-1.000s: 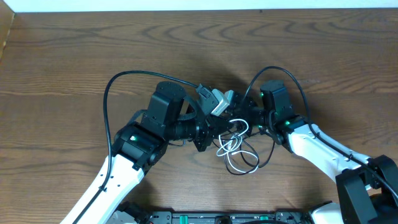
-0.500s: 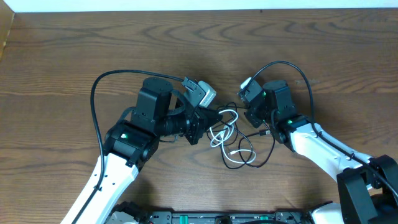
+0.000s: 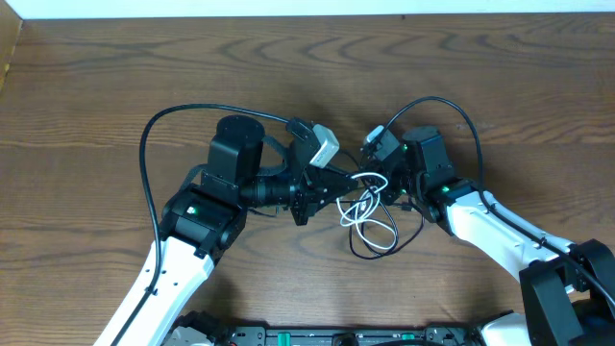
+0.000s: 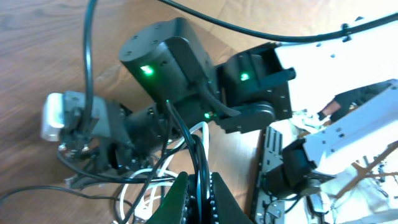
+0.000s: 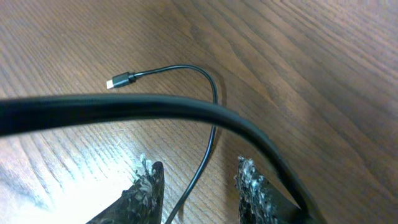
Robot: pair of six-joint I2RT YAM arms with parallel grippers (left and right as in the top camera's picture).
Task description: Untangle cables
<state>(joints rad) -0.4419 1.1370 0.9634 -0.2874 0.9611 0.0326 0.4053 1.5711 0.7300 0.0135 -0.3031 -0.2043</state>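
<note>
The white cable (image 3: 368, 205) and the black cable (image 3: 384, 248) hang looped together from my left gripper, above the wooden table between my arms. My left gripper (image 3: 332, 183) points right and is shut on a strand of the white cable (image 4: 200, 155), which runs into its jaws (image 4: 199, 198) with a thin black strand beside it. My right gripper (image 3: 392, 183) is at the tangle's right side. In the right wrist view its fingers (image 5: 199, 165) are open, and the thin black cable runs between them without being pinched. The black cable's plug end (image 5: 119, 81) lies loose on the table.
Thick black arm wires arch over both arms (image 3: 154, 135) (image 3: 452, 106) and one crosses the right wrist view (image 5: 155, 106). The right arm's wrist (image 4: 186, 68) fills the left wrist view. The wooden table (image 3: 96, 77) extends all around.
My left gripper has moved right, back toward the right gripper, and the cable loops have shifted right with it. The right gripper has turned.
</note>
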